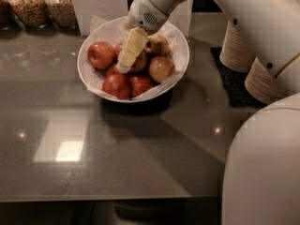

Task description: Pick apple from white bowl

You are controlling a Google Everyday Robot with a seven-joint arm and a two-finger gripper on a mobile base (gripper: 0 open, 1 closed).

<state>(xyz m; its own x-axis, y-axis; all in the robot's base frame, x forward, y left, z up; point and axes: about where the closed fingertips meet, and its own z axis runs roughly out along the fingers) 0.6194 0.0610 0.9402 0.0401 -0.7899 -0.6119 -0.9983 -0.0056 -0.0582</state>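
Note:
The white bowl (89,74), lined with crinkled white paper, stands on the grey counter and holds several apples. The pinkish-red apple (161,68) with a pale blush lies at the right side of the bowl. A yellow-brown mottled apple (157,44) lies behind it. Darker red apples lie at the left (101,55) and front (117,86). My gripper (125,62) reaches down from the upper right into the middle of the bowl, over an apple (139,62) just left of the pinkish one. Its pale yellow tip lies against that apple.
Glass jars of grain (28,6) stand at the back left. A white box (98,1) stands behind the bowl. Stacked beige disposable bowls (253,64) sit on a dark mat (229,83) at the right. My white body (262,172) fills the lower right.

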